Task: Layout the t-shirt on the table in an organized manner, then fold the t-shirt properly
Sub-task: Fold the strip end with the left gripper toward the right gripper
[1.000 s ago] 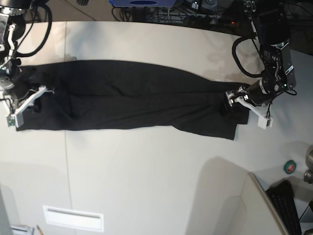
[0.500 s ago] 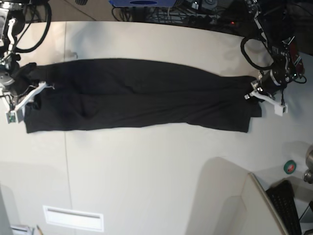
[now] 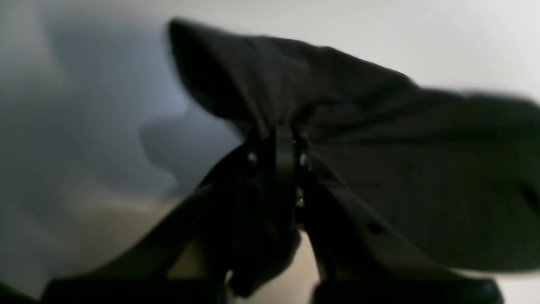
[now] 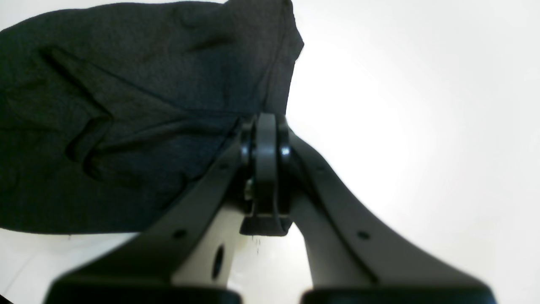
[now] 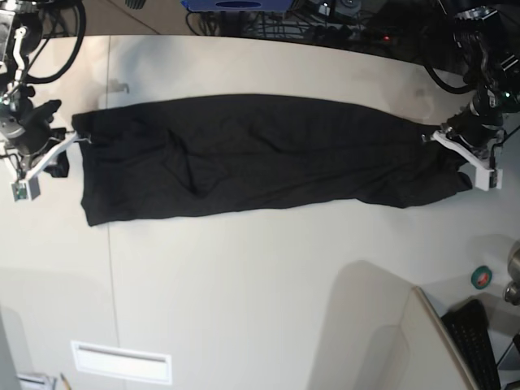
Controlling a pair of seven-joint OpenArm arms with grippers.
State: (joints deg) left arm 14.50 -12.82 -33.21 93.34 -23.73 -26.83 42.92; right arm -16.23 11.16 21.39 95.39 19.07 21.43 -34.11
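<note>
A small white rectangular plate [image 5: 122, 361] lies flat near the front edge at the lower left. At the far right sits a small green roll of tape [image 5: 481, 278], and below it a black keyboard [image 5: 479, 345] — only partly in frame. Behind the far edge, dark cables [image 5: 325, 24] tangle beside a blue object [image 5: 236, 5] — details unclear.

The black t-shirt [image 5: 260, 158] lies stretched into a long wrinkled band running from nine o'clock to three o'clock across the far half of the off-white surface [image 5: 244, 284]. Only plain black cloth shows. Only the three o'clock end is bunched, and it is the narrower.
</note>
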